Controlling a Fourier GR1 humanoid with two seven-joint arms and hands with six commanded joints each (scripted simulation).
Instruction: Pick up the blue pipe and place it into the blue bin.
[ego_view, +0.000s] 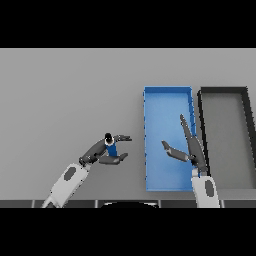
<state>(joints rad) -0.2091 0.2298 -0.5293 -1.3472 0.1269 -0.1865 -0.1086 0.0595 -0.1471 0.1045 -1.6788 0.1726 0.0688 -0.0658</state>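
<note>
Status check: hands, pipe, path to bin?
Left hand open around blue pipe, left of blue bin. Right hand open over bin. Path unobstructed.

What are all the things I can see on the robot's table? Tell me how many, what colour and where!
blue pipe: one, blue with a dark top end, left of the blue bin, between the left hand's open fingers
blue bin: one, blue, right of the table's middle, nothing lying in it
black bin: one, black rim with a grey floor, right beside the blue bin
table: one, grey, under everything
left hand: one, dark, on a white and grey arm, left of the blue bin, open around the blue pipe
right hand: one, dark, on a white and grey arm, fingers straight, over the blue bin's right side
</note>
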